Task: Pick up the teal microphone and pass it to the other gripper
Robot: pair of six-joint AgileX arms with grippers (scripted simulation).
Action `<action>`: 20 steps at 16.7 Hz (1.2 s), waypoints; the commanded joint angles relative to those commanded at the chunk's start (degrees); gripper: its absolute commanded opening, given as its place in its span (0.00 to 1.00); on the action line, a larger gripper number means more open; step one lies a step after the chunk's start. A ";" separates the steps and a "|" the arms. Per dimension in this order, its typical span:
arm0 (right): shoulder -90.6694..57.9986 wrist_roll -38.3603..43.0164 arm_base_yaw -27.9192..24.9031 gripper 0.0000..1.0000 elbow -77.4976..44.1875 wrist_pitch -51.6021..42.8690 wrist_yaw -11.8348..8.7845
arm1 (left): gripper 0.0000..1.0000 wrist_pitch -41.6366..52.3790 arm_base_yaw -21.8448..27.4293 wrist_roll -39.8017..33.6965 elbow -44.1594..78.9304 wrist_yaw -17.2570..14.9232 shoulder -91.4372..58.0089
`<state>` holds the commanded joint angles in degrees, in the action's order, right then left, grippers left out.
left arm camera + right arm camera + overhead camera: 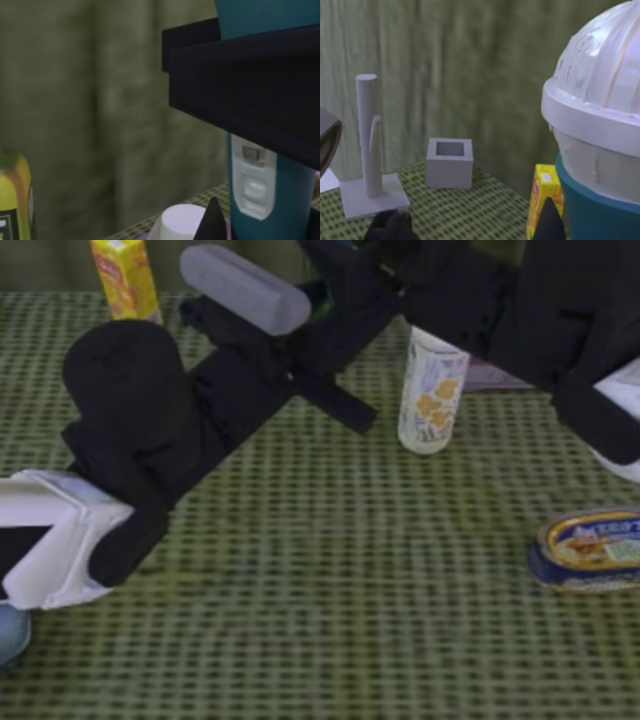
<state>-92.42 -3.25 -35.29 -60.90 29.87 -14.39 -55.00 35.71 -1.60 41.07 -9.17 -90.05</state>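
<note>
From above, the left arm reaches in from the counter's (pixel 320 600) left edge and the right arm from its far right corner. The left hand (pixel 310 340) and the right hand (pixel 345 310) meet above the middle of the far edge, where their dark bulk hides the teal microphone. A white flowered bottle (pixel 430 390) stands upright just right of them. A yellow carton (pixel 125 275) stands at the far edge, left of the middle. A flat tin (pixel 590 550) lies by the right edge, well apart from the rest.

In the left wrist view the teal microphone (pixel 272 200) stands upright and clear of the counter, its white strip facing the camera. The left hand (pixel 262 225) is closed on the lower handle, with one dark fingertip (pixel 212 222) close by one side and the other at the opposite side. Higher up, the right hand (pixel 250 85) crosses the handle as broad black bars. Whether it has clamped the handle cannot be told. The bottle's white cap shows below, near the microphone.

In the right wrist view the microphone's ribbed white-grey head (pixel 600 85) fills one side, with the teal handle under it. A part of the right hand (pixel 551 222) sits just beside the handle. Beyond it are the yellow carton (pixel 545 197), a grey open box (pixel 450 162) and a grey post on a flat base (pixel 370 190), all standing on the counter.
</note>
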 joint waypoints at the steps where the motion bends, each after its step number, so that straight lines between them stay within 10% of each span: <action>1: 0.00 0.00 0.00 0.00 0.00 0.00 0.00 | 0.00 0.00 0.00 0.00 0.00 0.00 0.00; 6: 0.00 0.00 0.00 0.00 0.00 0.00 0.00 | 0.00 0.00 0.00 0.00 0.00 0.00 0.00; 20: 0.00 0.00 0.00 0.00 0.00 0.00 0.00 | 1.00 0.00 0.00 0.00 0.00 0.00 0.00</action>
<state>-92.42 -3.25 -35.29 -60.90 29.87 -14.39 -55.00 35.71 -1.60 41.07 -9.17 -90.05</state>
